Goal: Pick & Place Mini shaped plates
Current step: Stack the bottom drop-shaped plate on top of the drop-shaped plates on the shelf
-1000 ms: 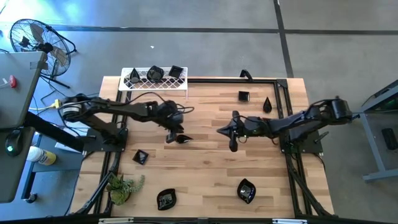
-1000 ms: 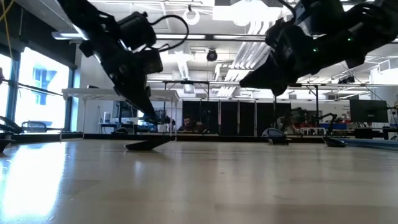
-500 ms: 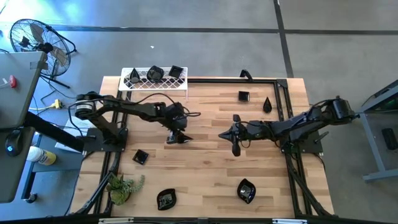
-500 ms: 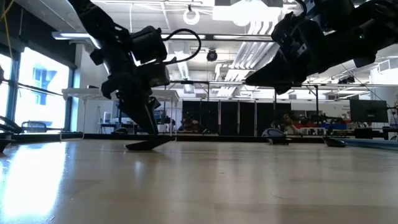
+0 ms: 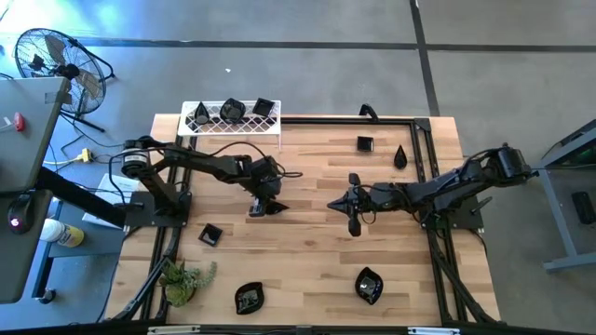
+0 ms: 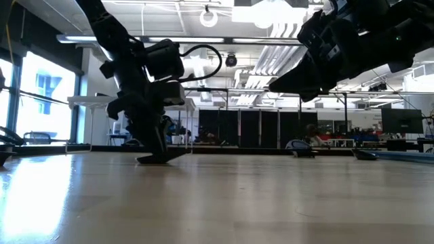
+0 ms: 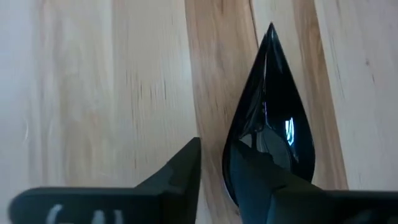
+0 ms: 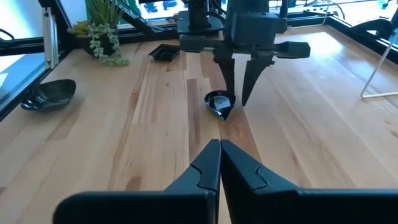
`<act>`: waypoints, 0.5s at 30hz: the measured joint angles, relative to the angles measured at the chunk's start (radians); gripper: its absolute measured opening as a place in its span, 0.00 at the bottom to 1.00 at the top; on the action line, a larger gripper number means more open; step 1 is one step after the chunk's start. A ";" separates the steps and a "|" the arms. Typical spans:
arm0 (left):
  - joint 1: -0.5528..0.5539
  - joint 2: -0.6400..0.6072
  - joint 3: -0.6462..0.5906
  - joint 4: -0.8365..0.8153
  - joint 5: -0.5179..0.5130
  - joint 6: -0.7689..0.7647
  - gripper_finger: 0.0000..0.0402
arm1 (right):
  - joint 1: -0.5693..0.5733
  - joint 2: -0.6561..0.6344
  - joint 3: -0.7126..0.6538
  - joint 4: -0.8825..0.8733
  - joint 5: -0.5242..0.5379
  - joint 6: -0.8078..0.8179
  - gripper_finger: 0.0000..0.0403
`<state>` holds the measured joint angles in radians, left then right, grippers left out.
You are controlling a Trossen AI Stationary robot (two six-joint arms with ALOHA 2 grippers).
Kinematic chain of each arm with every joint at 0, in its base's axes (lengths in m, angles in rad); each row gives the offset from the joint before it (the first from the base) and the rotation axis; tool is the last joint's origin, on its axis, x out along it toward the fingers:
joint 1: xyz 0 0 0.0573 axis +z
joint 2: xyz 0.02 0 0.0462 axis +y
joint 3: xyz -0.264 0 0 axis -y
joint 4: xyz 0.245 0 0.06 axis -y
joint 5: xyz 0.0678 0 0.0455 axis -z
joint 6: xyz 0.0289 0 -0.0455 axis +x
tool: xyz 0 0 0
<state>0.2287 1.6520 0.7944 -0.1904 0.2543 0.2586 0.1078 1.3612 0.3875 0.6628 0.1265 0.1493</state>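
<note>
Lower now than a second ago, left gripper (image 5: 264, 205) straddles the teardrop plate (image 5: 277, 207) rim at centre-left, nearly shut; three plates racked (image 5: 231, 119), six remain.

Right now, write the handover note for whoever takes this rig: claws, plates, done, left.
Left claw: down at the table's middle, fingers open around the rim of the teardrop plate, which lies on the wood; not lifted.
Right claw: shut, empty, hanging above the table's middle right.
Done: three plates sit on the white rack at the far left edge.
Left: the teardrop plate, a square plate near the left arm's base, two leaf-shaped plates at the near edge, and a square and a teardrop plate at the far right.
</note>
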 joint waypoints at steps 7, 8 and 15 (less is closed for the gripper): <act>0.000 -0.004 0.000 -0.003 0.049 0.006 0.01 | 0.000 0.000 0.000 0.000 0.003 0.000 0.00; 0.000 -0.012 0.000 -0.010 0.056 0.003 0.01 | 0.000 0.000 0.000 0.000 0.003 0.000 0.00; 0.013 -0.068 0.130 -0.200 0.092 0.007 0.01 | 0.000 0.000 0.000 0.000 0.021 -0.001 0.01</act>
<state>0.2416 1.5841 0.9242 -0.3908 0.3460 0.2652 0.1074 1.3613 0.3878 0.6632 0.1474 0.1488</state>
